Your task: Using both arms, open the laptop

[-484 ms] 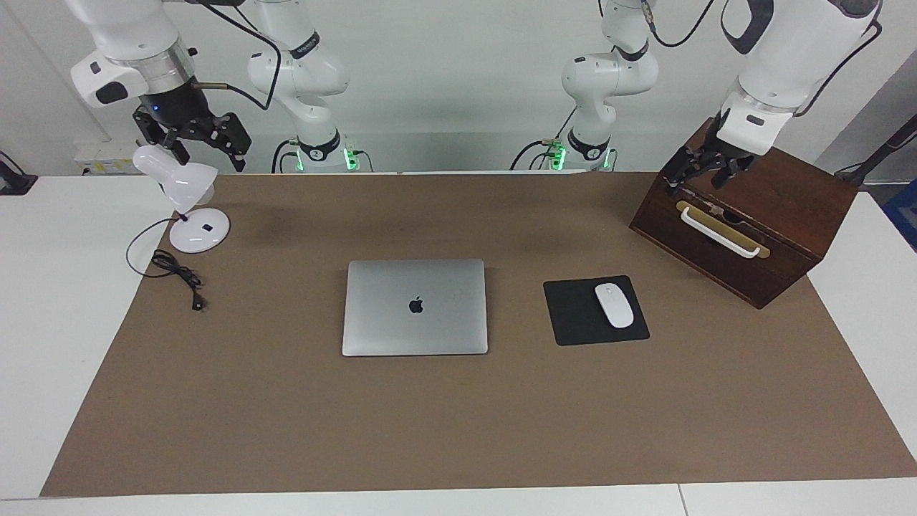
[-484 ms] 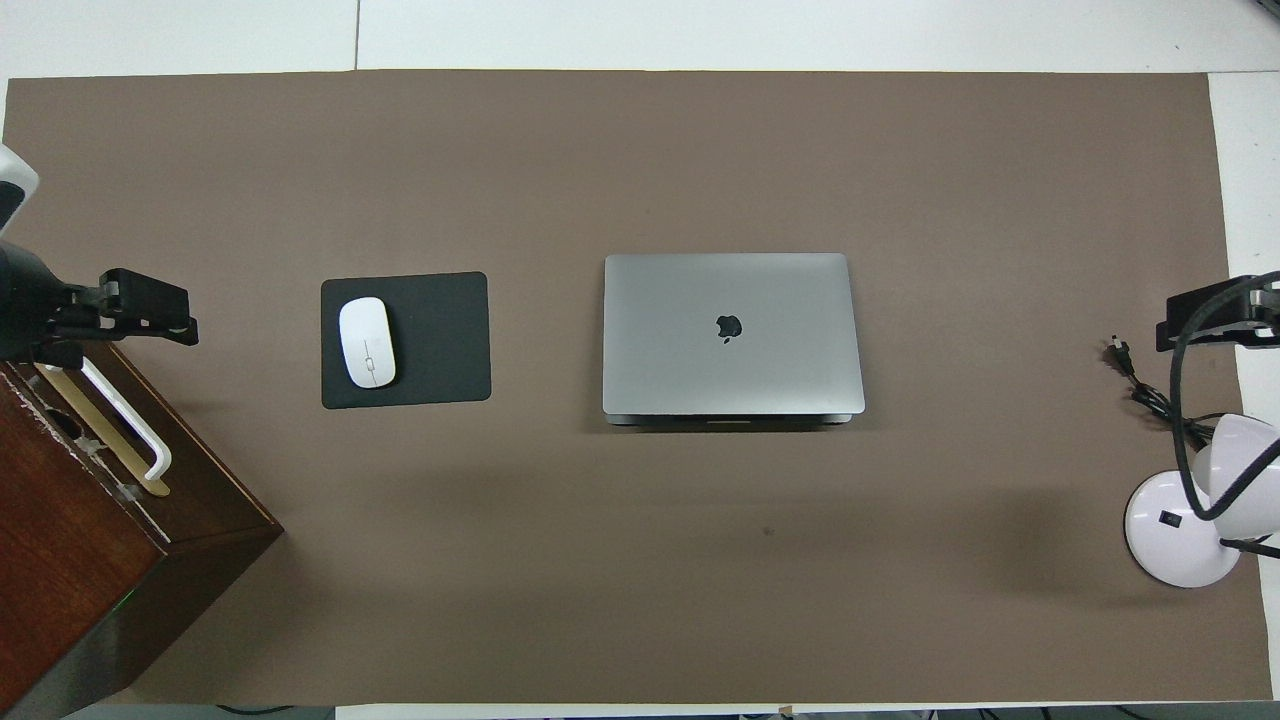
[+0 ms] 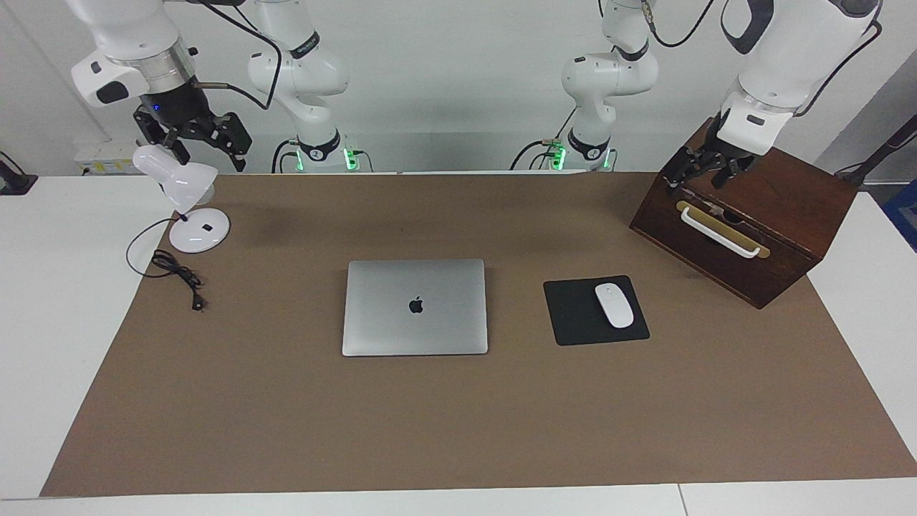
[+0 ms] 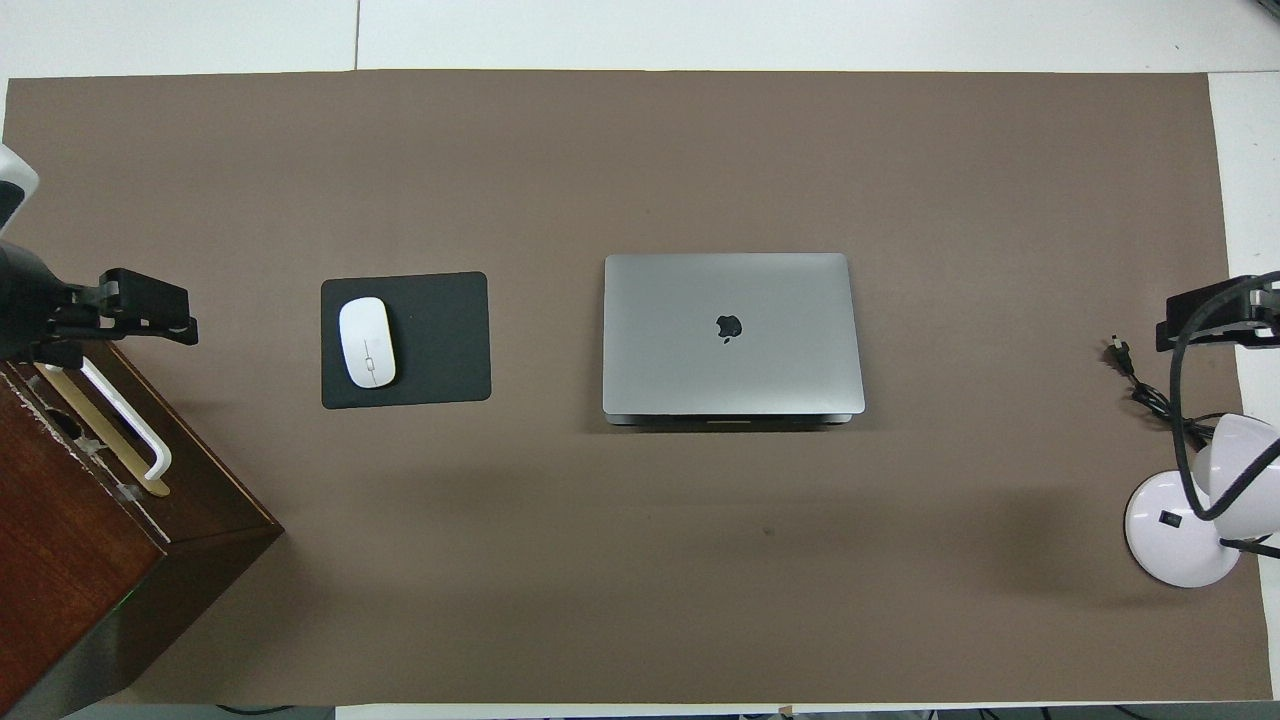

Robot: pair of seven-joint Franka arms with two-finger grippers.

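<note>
The laptop [image 3: 415,307] lies shut in the middle of the brown mat, lid up with the dark logo showing; it also shows in the overhead view [image 4: 732,335]. My right gripper [image 3: 203,141] hangs open and empty in the air over the white desk lamp at the right arm's end of the table; its tip shows in the overhead view [image 4: 1208,320]. My left gripper [image 3: 698,174] hangs in the air over the wooden box at the left arm's end; it also shows in the overhead view [image 4: 148,308]. Both grippers are well away from the laptop.
A black mouse pad [image 3: 573,315] with a white mouse [image 3: 614,304] lies beside the laptop toward the left arm's end. A dark wooden box [image 3: 745,229] with a white handle stands at that end. A white desk lamp [image 3: 188,208] and its cable [image 3: 175,271] stand at the right arm's end.
</note>
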